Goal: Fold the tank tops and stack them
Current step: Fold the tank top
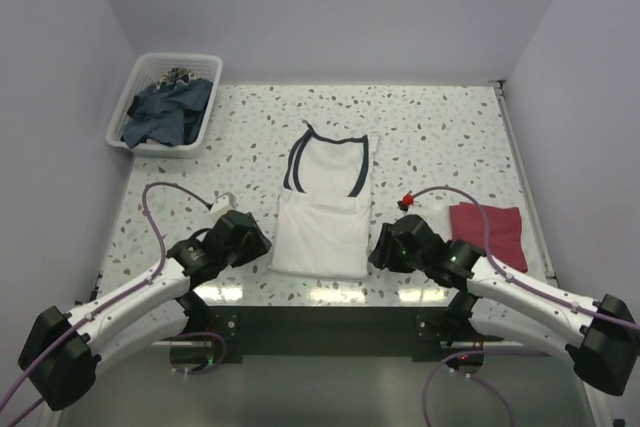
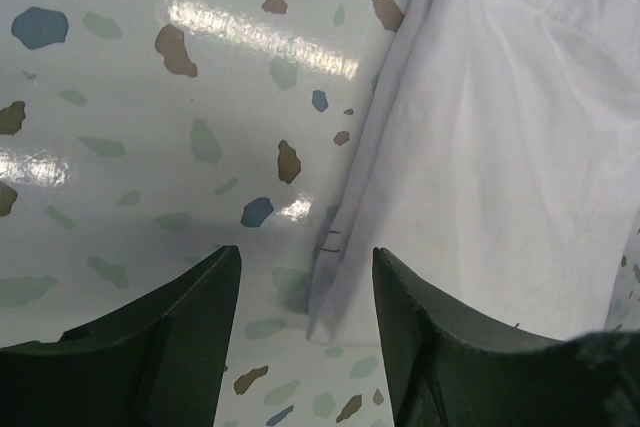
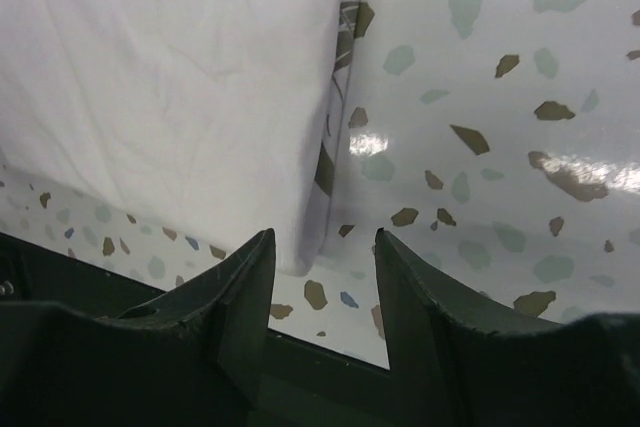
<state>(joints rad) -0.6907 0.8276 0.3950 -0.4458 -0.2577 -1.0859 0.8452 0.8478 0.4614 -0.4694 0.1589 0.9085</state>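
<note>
The white tank top [image 1: 322, 209] with navy trim lies flat in the table's middle, folded narrow, neck away from me. My left gripper [image 1: 258, 238] is open at its near left corner; in the left wrist view [image 2: 306, 292] the cloth's corner [image 2: 330, 297] lies between the jaws. My right gripper [image 1: 381, 247] is open at the near right corner; in the right wrist view [image 3: 322, 257] the cloth's edge [image 3: 310, 237] lies between the jaws. The dark red tank top [image 1: 488, 231] lies folded at the right.
A white basket [image 1: 128, 105] with dark blue cloth stands at the back left. A small white thing [image 1: 223, 201] is on my left arm, a small red thing [image 1: 406, 198] on my right arm. Walls enclose the table; its near edge [image 1: 320, 292] is close.
</note>
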